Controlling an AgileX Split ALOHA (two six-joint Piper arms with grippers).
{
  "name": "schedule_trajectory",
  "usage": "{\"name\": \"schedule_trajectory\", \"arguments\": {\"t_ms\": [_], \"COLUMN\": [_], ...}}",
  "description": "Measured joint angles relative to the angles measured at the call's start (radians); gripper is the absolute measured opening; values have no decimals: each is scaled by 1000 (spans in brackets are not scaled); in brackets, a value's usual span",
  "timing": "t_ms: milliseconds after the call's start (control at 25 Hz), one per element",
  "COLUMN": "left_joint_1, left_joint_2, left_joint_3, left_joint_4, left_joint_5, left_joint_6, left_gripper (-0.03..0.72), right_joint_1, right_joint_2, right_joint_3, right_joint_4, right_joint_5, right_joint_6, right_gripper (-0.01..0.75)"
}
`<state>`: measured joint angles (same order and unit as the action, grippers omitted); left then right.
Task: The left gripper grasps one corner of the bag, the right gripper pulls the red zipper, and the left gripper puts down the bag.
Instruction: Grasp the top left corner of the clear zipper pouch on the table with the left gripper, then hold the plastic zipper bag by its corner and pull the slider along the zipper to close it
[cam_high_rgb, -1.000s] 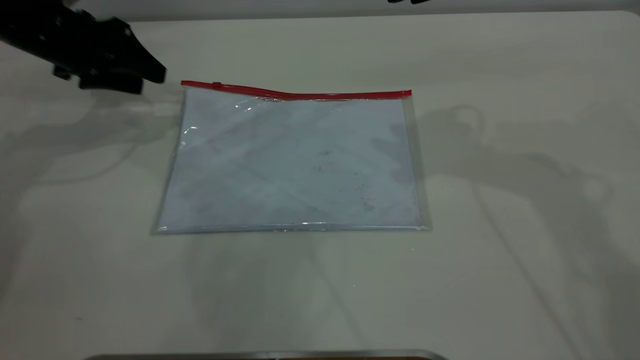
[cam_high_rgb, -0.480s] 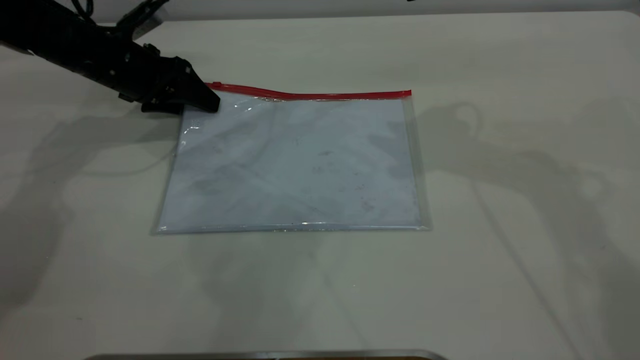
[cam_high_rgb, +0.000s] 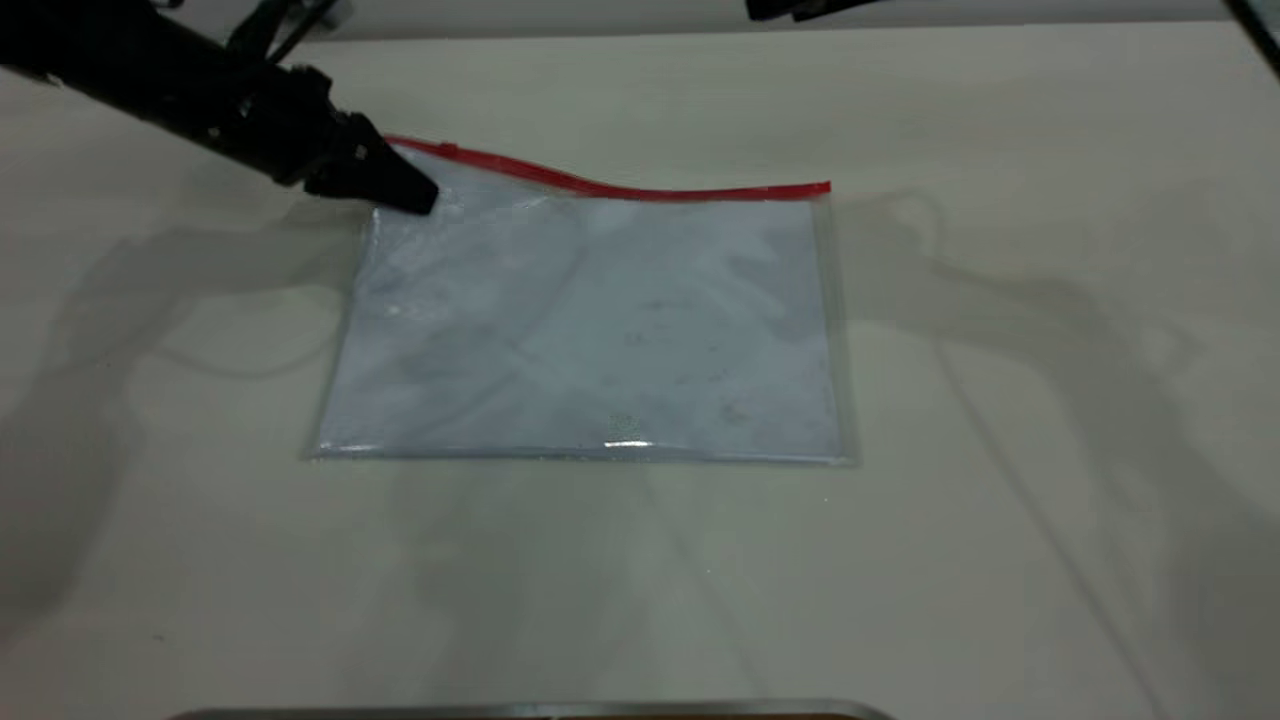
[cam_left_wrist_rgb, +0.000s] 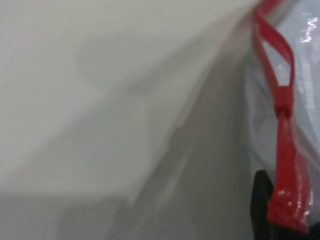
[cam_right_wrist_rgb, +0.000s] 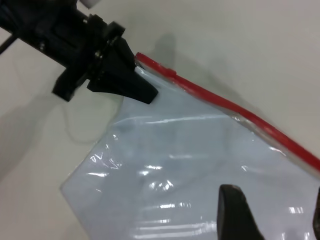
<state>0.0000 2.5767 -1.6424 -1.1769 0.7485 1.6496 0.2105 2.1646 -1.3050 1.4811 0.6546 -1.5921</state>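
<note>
Pale table (cam_high_rgb: 1000, 500), clear bag (cam_high_rgb: 600, 330) lying flat.
Left hand (cam_high_rgb: 415, 195) pinching raised corner by red zipper (cam_high_rgb: 620, 188); right hand (cam_right_wrist_rgb: 270, 210) spread above.

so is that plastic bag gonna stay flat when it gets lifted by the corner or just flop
Probably flop: where the left gripper pinches its corner, the bag bends upward and the red zipper curves while the rest lies flat on the table. It looks thin, with a whitish sheet inside, so likely light. Its glossy film may be slippery.

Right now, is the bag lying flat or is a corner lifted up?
One corner is lifted. The left gripper pinches the bag by the red zipper, which curves upward there; the rest lies flat.
</note>
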Motion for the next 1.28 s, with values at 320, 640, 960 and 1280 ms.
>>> {"name": "schedule_trajectory", "arguments": {"t_ms": [320, 640, 960, 1280], "left_joint_1": [-68, -104, -129, -147], "left_joint_2": [-36, -50, -53, -62], "left_joint_3": [0, 0, 0, 0], "left_joint_4": [-1, 1, 4, 6], "left_joint_5": [8, 31, 35, 37], "left_joint_6": [355, 410, 449, 460], "left_gripper": [59, 60, 61, 61], "right_joint_1": [48, 115, 119, 119], "right_joint_2": [235, 365, 399, 432], "right_joint_3": [-283, -395, -399, -400], "right_joint_4": [0, 6, 160, 181], "right_joint_5": [128, 140, 134, 132], "right_joint_6": [-35, -36, -99, -126], "right_gripper": [416, 416, 416, 416]}}
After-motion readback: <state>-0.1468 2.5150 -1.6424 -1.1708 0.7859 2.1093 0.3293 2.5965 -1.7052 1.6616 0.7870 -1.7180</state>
